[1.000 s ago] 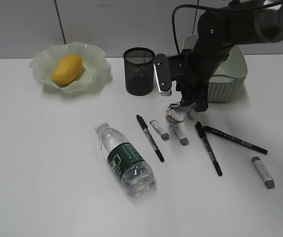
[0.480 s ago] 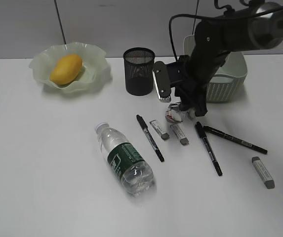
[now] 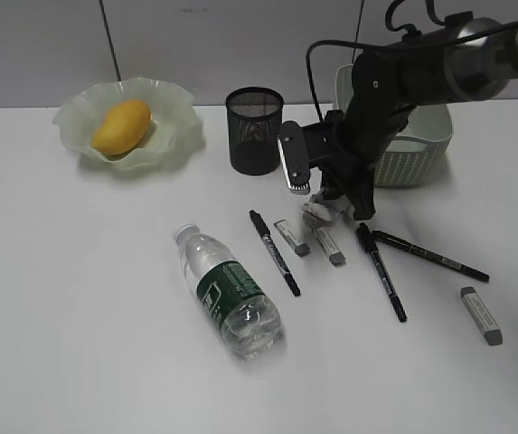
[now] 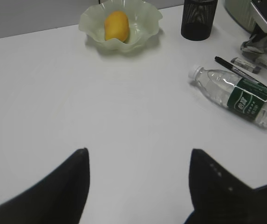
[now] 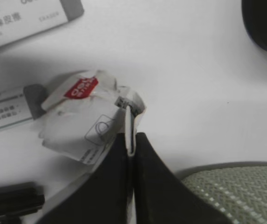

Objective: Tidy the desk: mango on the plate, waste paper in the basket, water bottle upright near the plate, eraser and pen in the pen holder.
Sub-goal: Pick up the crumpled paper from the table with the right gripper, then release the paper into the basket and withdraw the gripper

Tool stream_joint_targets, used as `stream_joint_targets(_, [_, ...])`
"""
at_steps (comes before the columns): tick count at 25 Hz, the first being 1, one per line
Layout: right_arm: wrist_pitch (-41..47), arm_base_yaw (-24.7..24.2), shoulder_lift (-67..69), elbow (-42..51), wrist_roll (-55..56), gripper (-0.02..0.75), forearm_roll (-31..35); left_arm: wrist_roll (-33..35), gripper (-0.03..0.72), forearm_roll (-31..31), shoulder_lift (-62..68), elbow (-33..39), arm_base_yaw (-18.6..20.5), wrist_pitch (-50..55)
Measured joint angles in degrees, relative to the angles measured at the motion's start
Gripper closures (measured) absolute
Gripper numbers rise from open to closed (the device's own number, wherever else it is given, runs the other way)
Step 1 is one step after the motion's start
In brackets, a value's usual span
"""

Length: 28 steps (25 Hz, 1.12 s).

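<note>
White crumpled waste paper (image 5: 89,123), printed in red and black, is pinched by one edge between the black fingertips of the right gripper (image 5: 131,142), clenched tight on the scrap on the desk (image 3: 87,307). In the exterior view the paper (image 3: 322,210) rests on the desk beneath the dark right arm, between the black mesh pen holder (image 3: 254,129) and the pale green woven basket (image 3: 417,145), just beside two grey erasers. The left gripper (image 4: 138,186) hangs released over bare tabletop, its two dark fingers spread wide apart. The mango (image 3: 121,126) lies in the ruffled green plate (image 3: 175,116) at the far left. The water bottle (image 3: 227,291) lies on its side near the middle, with three black pens scattered to its right.
</note>
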Motion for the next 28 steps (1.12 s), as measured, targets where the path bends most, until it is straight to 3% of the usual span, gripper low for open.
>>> stream_joint_targets(5, [1.7, 0.8, -1.7, 0.0, 0.5, 0.724, 0.4, 0.0, 0.18, 0.0, 0.0, 0.0, 0.0, 0.0])
stream_joint_targets(12, [4.2, 1.4, -10.8, 0.0, 6.3, 0.724, 6.5, 0.0, 0.18, 0.1, 0.0, 0.0, 0.0, 0.0])
stream_joint_targets(16, [1.9, 1.3, -15.5, 0.0, 16.5, 0.724, 7.3, 0.0, 0.18, 0.1, 0.0, 0.0, 0.0, 0.0])
stream_joint_targets(23, [-9.5, -1.0, -17.5, 0.0, 35.7, 0.724, 7.3, 0.0, 0.18, 0.1, 0.0, 0.0, 0.0, 0.0])
stream_joint_targets(28, [-14.5, -6.0, -17.4, 0.0, 56.8, 0.724, 7.3, 0.0, 0.18, 0.1, 0.0, 0.0, 0.0, 0.0])
